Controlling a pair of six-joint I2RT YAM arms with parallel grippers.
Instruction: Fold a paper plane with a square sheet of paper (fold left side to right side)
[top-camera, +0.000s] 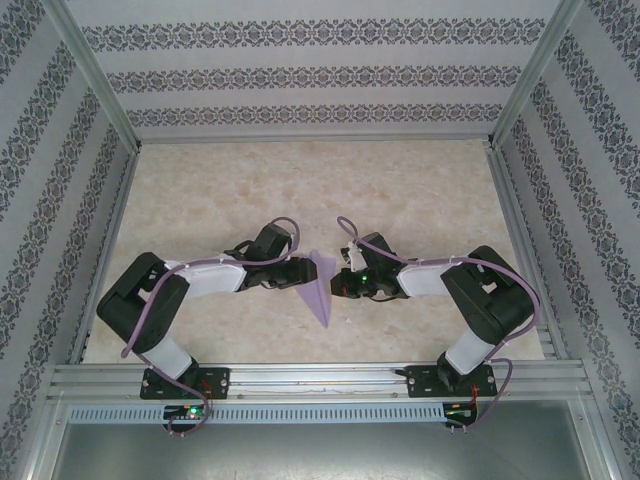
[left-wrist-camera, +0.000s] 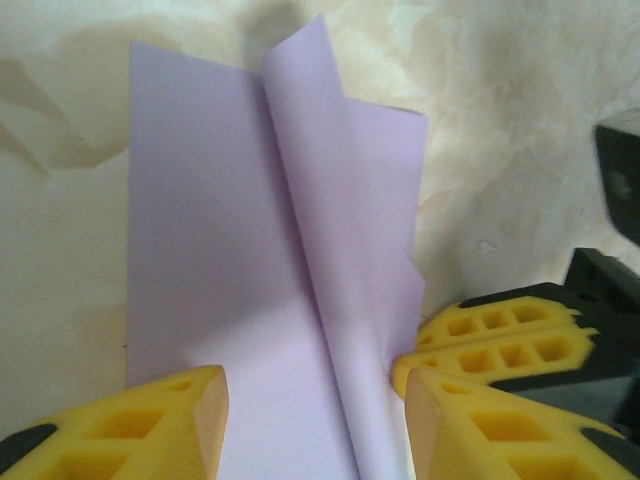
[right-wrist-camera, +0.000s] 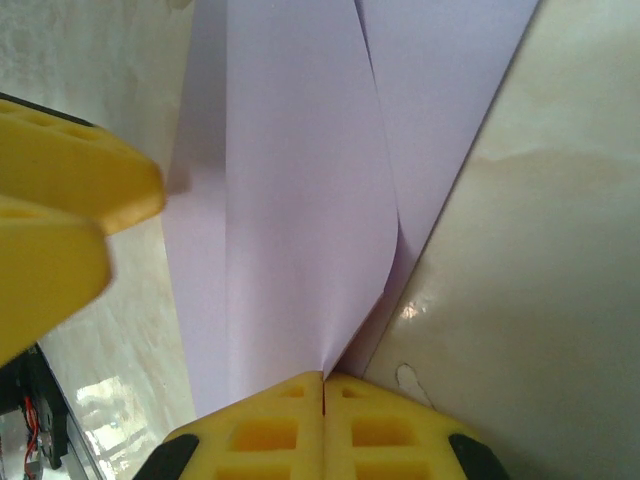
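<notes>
The right gripper (right-wrist-camera: 324, 410) is pressing its fingers together, pinching the raised flap of the paper plane (right-wrist-camera: 300, 200). The left gripper (left-wrist-camera: 315, 430) is keeping its fingers (left-wrist-camera: 150, 430) partly spread, straddling the plane's centre fold without closing on it. Both arms are reaching inward, low over the table (top-camera: 400, 190), with the wrists facing each other. The plane is lying between the two grippers, near the middle of the table, its sharp point directed toward the near edge.

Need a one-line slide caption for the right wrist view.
Right tool shut, pinching the raised flap of the paper above the table.
</notes>
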